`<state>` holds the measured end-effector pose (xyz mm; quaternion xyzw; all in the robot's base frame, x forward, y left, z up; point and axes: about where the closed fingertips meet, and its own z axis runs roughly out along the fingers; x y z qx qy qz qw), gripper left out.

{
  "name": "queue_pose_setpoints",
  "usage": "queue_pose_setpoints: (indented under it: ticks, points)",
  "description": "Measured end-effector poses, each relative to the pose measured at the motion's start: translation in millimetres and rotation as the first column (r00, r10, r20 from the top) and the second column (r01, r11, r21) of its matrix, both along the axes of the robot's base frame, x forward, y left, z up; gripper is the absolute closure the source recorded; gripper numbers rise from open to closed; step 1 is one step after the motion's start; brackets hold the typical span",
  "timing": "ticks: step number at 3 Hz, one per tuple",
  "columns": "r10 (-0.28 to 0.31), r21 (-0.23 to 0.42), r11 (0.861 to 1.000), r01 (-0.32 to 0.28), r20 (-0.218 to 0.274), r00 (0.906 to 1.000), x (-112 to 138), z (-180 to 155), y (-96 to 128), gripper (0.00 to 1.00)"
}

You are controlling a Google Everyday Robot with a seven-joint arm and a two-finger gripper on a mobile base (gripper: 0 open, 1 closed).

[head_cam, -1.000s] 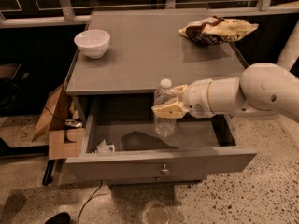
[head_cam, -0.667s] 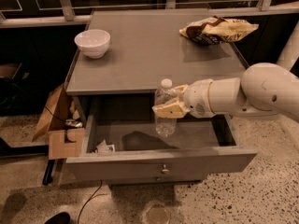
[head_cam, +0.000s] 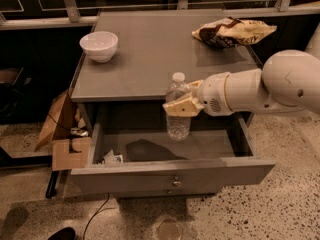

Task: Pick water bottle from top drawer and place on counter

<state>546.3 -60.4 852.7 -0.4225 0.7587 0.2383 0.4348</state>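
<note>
Compared with a moment ago, the water bottle stands a little higher in the view: its white cap is now in front of the counter's front edge, where before it was lower. The gripper has risen together with it. The other things did not move.

The gripper is at the middle of the scene, above the open top drawer and just in front of the counter. Its pale fingers are closed around the middle of the bottle and hold it upright. The bottle's lower half hangs below the fingers, over the inside of the drawer, and its neck and cap rise above them. The white arm comes in from the right side.

By count, there is one bottle, one gripper and one arm. One drawer is pulled out, and it has a small knob at the middle of its front. Inside it, at the front left corner, lies one small crumpled white wrapper, well apart from the bottle. On the counter I see two things: one white bowl near the left edge and one crumpled snack bag at the back right. They are well apart from each other. On the floor to the left of the cabinet stands one open cardboard box.
</note>
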Motion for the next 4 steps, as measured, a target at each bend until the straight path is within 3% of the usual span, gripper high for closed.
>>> queue_pose_setpoints:
  ticks: [1,3,4]
  points:
    - [-0.033,-0.013,0.999,0.033,0.016,0.9993,6,36,-2,1.00]
    - [-0.077,-0.034,0.996,0.084,0.164,0.9834,71,109,-5,1.00]
    - [-0.082,-0.025,0.996,0.089,0.198,0.9767,100,122,1,1.00]
